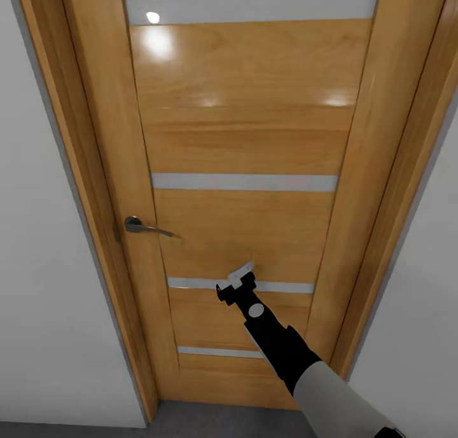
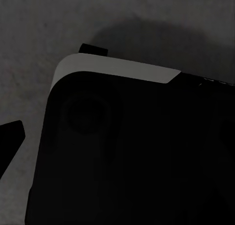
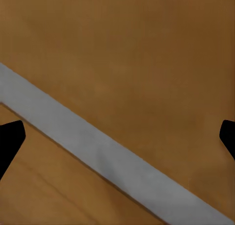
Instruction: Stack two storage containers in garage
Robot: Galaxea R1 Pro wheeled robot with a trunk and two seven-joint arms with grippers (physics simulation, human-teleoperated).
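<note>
A shut orange wooden door (image 1: 248,145) with horizontal glass slits stands right in front of me. My right arm reaches out to it, and my right gripper (image 1: 242,274) is at the third glass slit (image 1: 299,288) from the top, close to the panel or touching it. In the right wrist view my right gripper (image 3: 117,137) is open, one dark fingertip (image 3: 10,139) at each side, with only door wood and the pale slit (image 3: 98,151) between them. My left gripper (image 2: 117,137) hangs low over a dark part of my own body (image 2: 127,156). One fingertip (image 2: 10,137) shows far out to the side.
A metal lever handle (image 1: 143,226) sits on the door's left edge, left of and above my right gripper. The wooden frame (image 1: 70,171) and pale walls (image 1: 38,298) flank the door. A strip of dark grey floor (image 1: 210,422) lies at its foot.
</note>
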